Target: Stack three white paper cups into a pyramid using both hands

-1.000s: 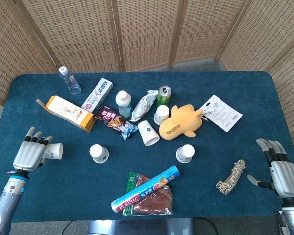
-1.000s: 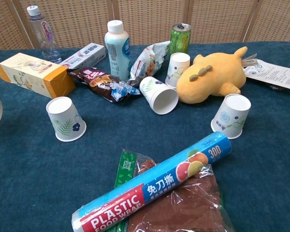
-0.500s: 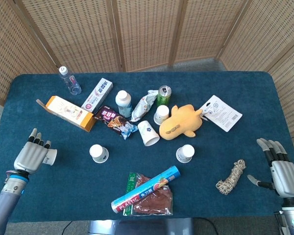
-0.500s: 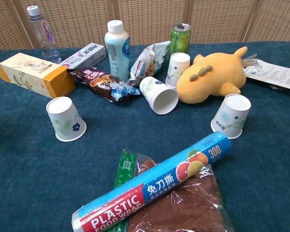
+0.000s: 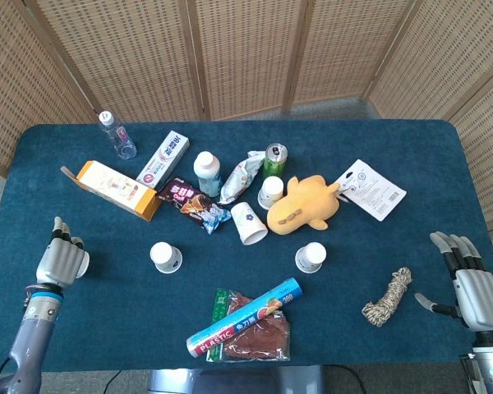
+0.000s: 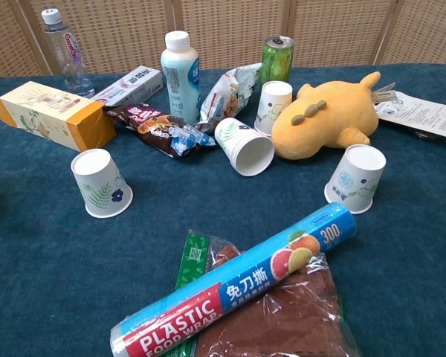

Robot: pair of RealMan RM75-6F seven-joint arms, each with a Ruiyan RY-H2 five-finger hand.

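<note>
Four white paper cups on blue table (image 5: pixel 411 156). Upside down: left cup (image 6: pixel 101 183) at 9 o'clock, right cup (image 6: pixel 356 178) at 3 o'clock, rear cup (image 6: pixel 273 106) at 12, touching yellow plush (image 6: pixel 331 115). Tipped cup (image 6: pixel 243 146) at centre, mouth toward 5 o'clock, interior bare. Left hand (image 5: pixel 62 263) at far 9 o'clock, fingers curled; holding a white paper cup. Right hand (image 5: pixel 468 283) at 4 o'clock, fingers apart, holding nothing. Green can (image 6: pixel 276 59) opened; contents unseen.
</note>
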